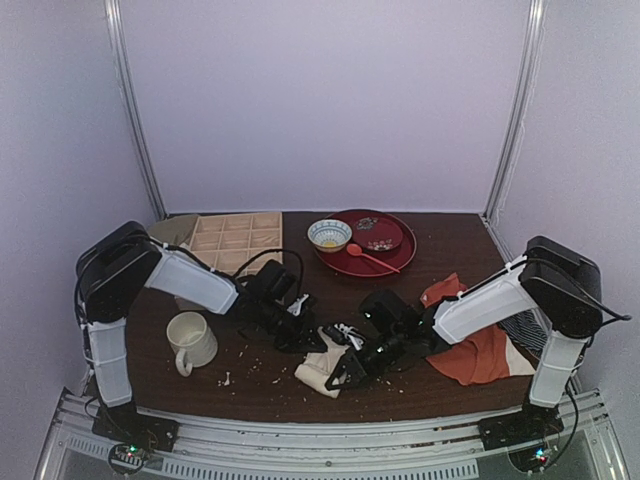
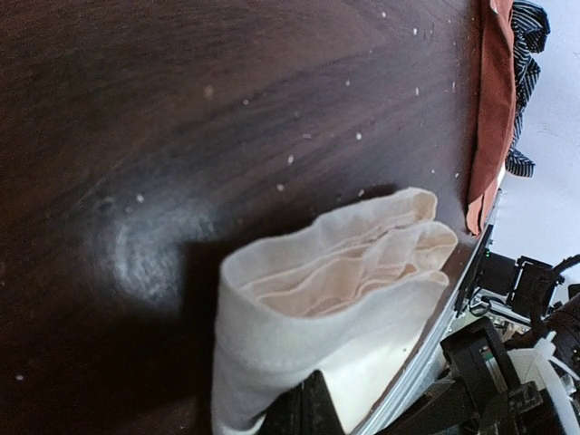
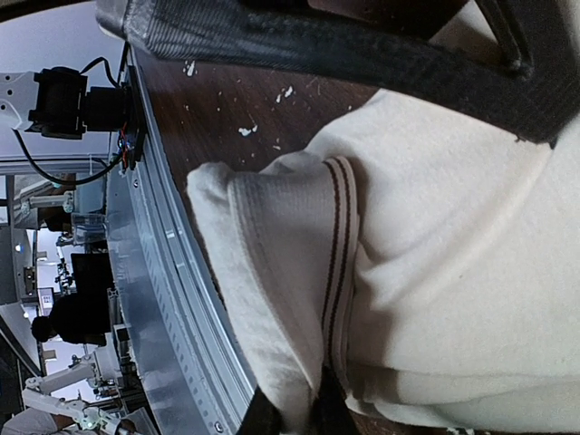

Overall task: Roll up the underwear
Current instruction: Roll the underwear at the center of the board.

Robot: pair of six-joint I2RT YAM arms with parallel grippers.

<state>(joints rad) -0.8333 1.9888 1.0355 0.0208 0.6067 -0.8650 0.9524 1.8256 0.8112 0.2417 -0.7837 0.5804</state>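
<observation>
Cream cloth, the underwear (image 1: 320, 370) lies folded in layers near the front edge of the table (image 1: 455, 250), between both arms; the left gripper (image 2: 306, 410) and right gripper (image 3: 292, 412) are each clamped tight on it; rolling looks barely begun; next, both should turn the pinched edge over evenly; its long axis seems to slant toward the near edge, with the open folds facing the orange-red garment (image 1: 480, 355).

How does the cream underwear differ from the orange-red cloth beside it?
The underwear is cream, the orange-red cloth vivid. The underwear is folded into a small bundle; the cloth lies loose and spreads wider. The underwear sits mid-front, the cloth to the right. Both are soft fabric.
</observation>
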